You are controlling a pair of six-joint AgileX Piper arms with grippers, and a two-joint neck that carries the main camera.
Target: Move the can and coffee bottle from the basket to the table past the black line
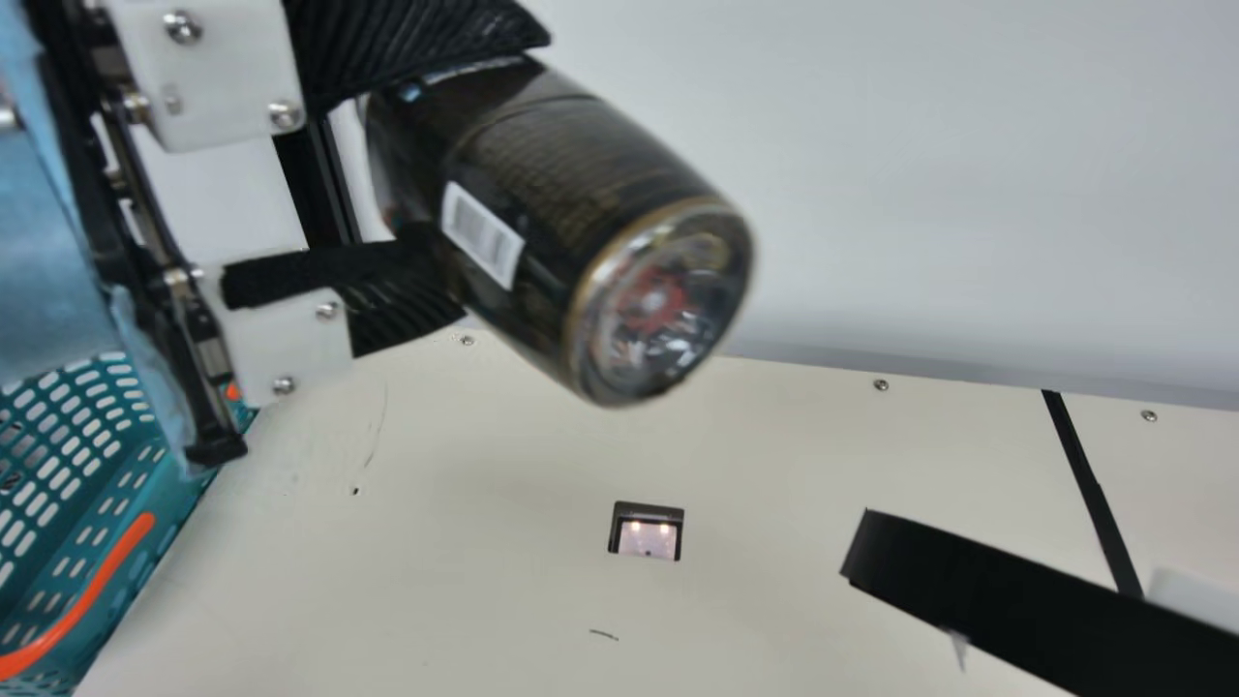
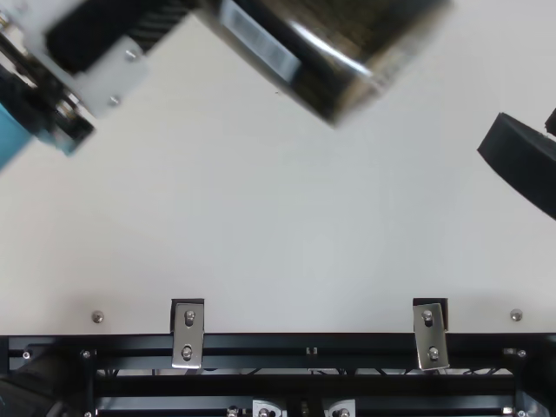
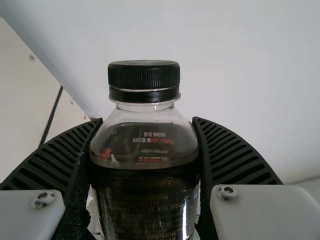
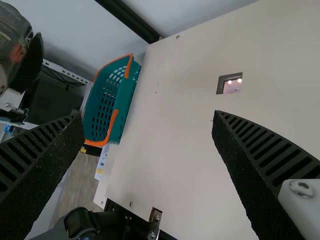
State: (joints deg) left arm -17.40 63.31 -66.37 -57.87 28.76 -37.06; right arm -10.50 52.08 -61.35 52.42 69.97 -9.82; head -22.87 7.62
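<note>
While the left gripper pinches the dark coffee bottle, tilted in midair above the cream table, the right gripper is spread, empty. Transfer seems in hand; next, perhaps by handover, it must cross the black line.

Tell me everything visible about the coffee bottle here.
The coffee bottle looks like plastic: clear shoulder, dark liquid inside, dark wrap with gold-coloured print, white barcode patch, clear base reddish at its centre. Its black ribbed cap is on. It is held tilted, off the cream table, base toward the main view's lower right, gripped between the ribbed fingers of my left hand.
</note>
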